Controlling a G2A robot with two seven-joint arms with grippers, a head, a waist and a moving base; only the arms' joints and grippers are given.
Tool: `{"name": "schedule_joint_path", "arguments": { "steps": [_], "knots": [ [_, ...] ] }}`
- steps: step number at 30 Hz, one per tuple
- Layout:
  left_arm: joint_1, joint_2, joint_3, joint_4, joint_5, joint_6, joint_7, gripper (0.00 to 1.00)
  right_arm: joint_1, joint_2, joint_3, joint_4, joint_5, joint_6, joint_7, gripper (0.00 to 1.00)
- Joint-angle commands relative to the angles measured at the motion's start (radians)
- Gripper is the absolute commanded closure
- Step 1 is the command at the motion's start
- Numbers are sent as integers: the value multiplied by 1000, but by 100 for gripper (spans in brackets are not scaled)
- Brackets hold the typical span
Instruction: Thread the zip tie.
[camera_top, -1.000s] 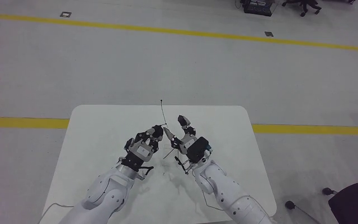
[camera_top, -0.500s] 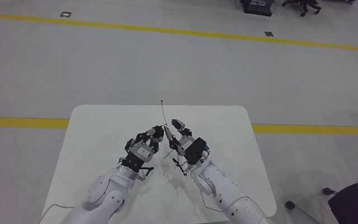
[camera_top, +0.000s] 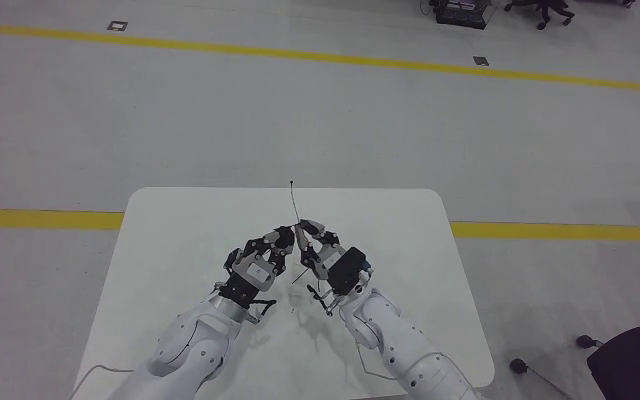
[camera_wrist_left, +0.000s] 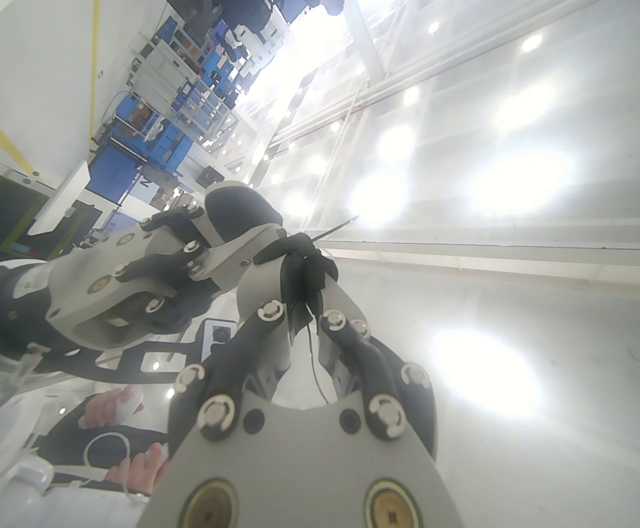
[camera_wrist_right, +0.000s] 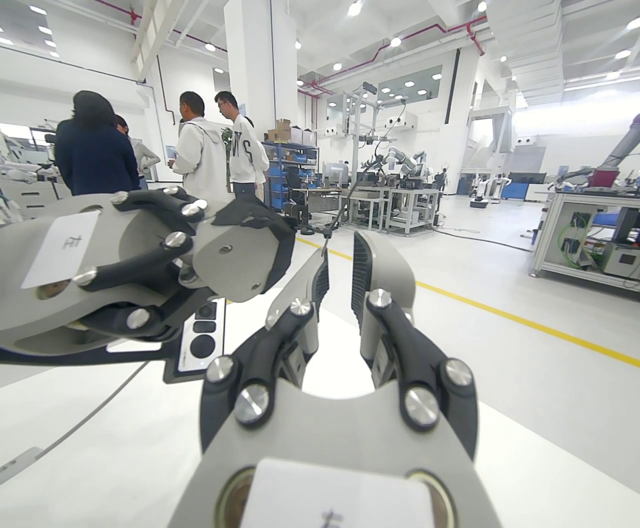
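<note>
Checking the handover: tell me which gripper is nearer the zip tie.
Left. The left gripper is shut on the zip tie. The right gripper is open just beside it, not gripping.

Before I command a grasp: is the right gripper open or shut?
Open: in its wrist view the right gripper has a clear gap between its fingers.

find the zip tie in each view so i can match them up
Top view: the zip tie is a thin dark strand sticking out past both tools, away from the robot.
Left wrist view: it runs between the left tool's fingers.
Right wrist view: it rises beside one fingertip of the open right tool.
Shared landmark: the left tool gripping it.
</note>
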Motion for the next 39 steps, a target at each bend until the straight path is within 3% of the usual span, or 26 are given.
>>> {"name": "schedule_joint_path", "arguments": {
  "steps": [1, 10, 20, 39],
  "knots": [
    [1, -1, -1, 0, 2, 0, 0, 100, -2, -2, 3, 0, -5, -3, 1, 89],
    [6, -4, -5, -2, 6, -7, 2, 100, -12, -11, 16, -2, -22, -16, 4, 81],
    [9, -6, -9, 0, 10, -4, 2, 100, -28, -19, 35, -9, -33, -26, 0, 91],
    [10, -12, -10, 8, 15, 0, -1, 100, -44, -35, 62, -11, -54, -48, 3, 90]
  ]
}}
